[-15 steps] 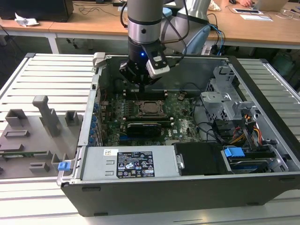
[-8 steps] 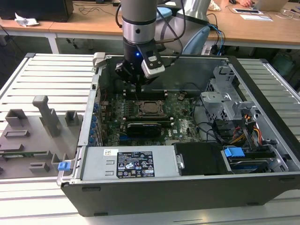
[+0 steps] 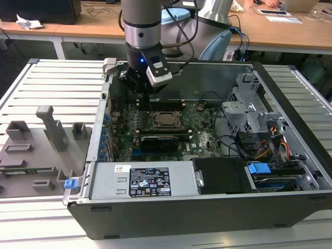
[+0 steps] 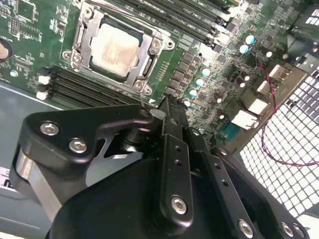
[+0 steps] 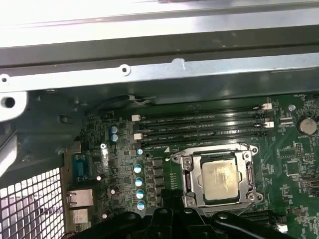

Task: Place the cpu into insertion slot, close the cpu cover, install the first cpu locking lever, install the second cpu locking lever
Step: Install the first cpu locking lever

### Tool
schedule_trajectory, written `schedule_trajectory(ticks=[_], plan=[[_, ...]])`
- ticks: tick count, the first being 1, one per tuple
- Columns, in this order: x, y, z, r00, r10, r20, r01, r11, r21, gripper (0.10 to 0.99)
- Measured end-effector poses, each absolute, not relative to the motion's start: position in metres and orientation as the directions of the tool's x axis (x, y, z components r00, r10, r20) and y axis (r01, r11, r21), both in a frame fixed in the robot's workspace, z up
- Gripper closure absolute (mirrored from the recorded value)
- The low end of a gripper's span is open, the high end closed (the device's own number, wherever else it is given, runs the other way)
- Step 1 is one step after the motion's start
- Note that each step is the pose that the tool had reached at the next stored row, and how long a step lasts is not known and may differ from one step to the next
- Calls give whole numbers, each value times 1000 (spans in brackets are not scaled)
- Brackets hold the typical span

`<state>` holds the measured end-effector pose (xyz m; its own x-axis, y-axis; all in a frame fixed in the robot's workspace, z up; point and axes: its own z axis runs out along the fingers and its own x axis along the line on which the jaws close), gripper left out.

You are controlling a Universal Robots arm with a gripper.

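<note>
Sitting in the slot [image 4: 110, 23], the cpu [image 4: 114, 50] shows through the window of the cover [image 4: 147, 55], which lies flat over it. The gripper [image 4: 169, 103] hangs just beside one socket corner, pinched together and empty. The motherboard [image 3: 199, 137] lies inside the open case [image 3: 207, 212].

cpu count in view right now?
1. The cpu lies on the motherboard, framed by the cpu cover. The arm blocks part of the board in the exterior view, so another could be hidden.
</note>
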<state>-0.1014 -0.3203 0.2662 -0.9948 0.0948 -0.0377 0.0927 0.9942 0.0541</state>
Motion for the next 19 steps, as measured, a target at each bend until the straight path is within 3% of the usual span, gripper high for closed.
schedule_trajectory(ticks=[5,19], plan=[[-102,-319,263,-999,-20,-38,-22,998,59,980],[-105,-295,259,-999,-32,-37,-34,998,60,980]])
